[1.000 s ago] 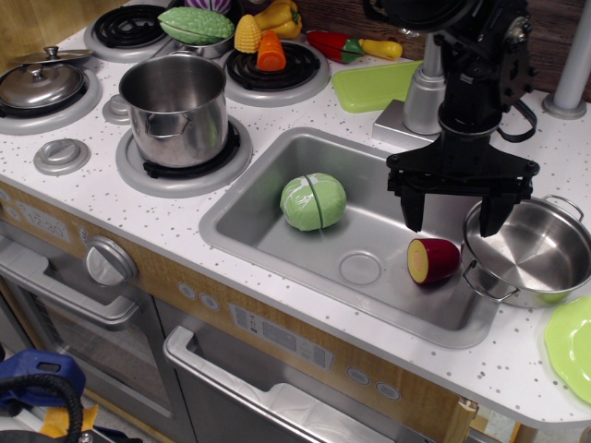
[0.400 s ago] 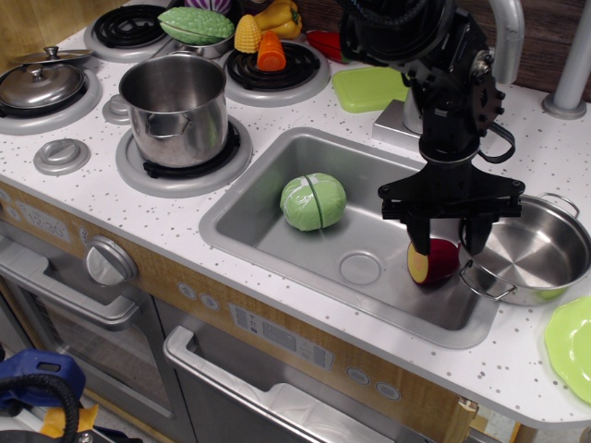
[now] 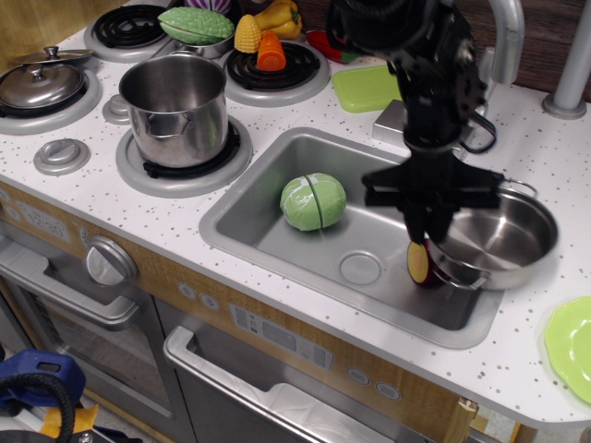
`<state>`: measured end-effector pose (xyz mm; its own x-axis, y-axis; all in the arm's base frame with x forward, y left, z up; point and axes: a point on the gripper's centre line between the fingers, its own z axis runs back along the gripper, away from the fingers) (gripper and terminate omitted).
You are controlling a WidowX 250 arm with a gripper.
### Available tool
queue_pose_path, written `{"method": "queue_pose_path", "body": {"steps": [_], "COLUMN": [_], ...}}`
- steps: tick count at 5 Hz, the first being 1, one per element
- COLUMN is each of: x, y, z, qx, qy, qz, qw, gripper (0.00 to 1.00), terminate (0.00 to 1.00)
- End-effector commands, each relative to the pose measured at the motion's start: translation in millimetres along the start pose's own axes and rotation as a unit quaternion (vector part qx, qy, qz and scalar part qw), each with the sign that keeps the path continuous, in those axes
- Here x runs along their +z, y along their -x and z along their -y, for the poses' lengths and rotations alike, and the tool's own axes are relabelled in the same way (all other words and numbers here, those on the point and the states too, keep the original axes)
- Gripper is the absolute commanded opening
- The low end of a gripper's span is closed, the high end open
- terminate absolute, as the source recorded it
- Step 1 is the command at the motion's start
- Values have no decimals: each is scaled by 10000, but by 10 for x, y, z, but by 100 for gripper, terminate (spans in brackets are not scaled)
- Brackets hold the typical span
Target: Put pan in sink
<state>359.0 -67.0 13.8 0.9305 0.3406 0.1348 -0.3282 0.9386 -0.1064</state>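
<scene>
The shallow shiny steel pan (image 3: 508, 235) with wire loop handles is at the right end of the sink (image 3: 305, 245), its left part hanging over the basin and above a red and yellow toy fruit (image 3: 420, 263). My black gripper (image 3: 431, 233) comes down from above with its fingers closed on the pan's left rim. The sink is a brushed-steel basin with a round drain (image 3: 360, 268) in white speckled countertop. A green toy cabbage (image 3: 314, 201) lies in the basin's left part.
A tall steel pot (image 3: 175, 109) stands on the front burner, a small lidded pan (image 3: 39, 81) at far left. Toy vegetables (image 3: 263, 41) lie on the back burners. A green board (image 3: 365, 88) and faucet (image 3: 503, 37) are behind the sink, a green plate (image 3: 572, 346) at front right.
My gripper came down and left, closed on the pan's left rim, and the pan has shifted left from the counter to partly over the sink's right end.
</scene>
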Motion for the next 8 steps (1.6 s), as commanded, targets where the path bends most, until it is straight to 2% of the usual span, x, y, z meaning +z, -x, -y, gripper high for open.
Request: {"method": "queue_pose_path", "body": {"steps": [1, 2, 3, 4, 5, 6, 7, 8], "x": [522, 488, 368, 193, 54, 50, 50, 50], "y": [-291, -312, -304, -266, -263, -312, -312, -312], "z": [-344, -657, -931, -1119, -1165, -1057, -1057, -1057], "qx": [-15, -193, -265, -271, -320, -172, -172, -172], "qy": [-525, -762, -799, -749, -472, -245, -245, -245], "qz": [460, 608, 672, 599, 544, 622, 622, 622], "qw": [9976, 9950, 9942, 9950, 9969, 9976, 9976, 9976], "gripper": [0, 0, 0, 0, 0, 100, 100, 100], "terminate": [0, 0, 0, 0, 0, 0, 0, 100]}}
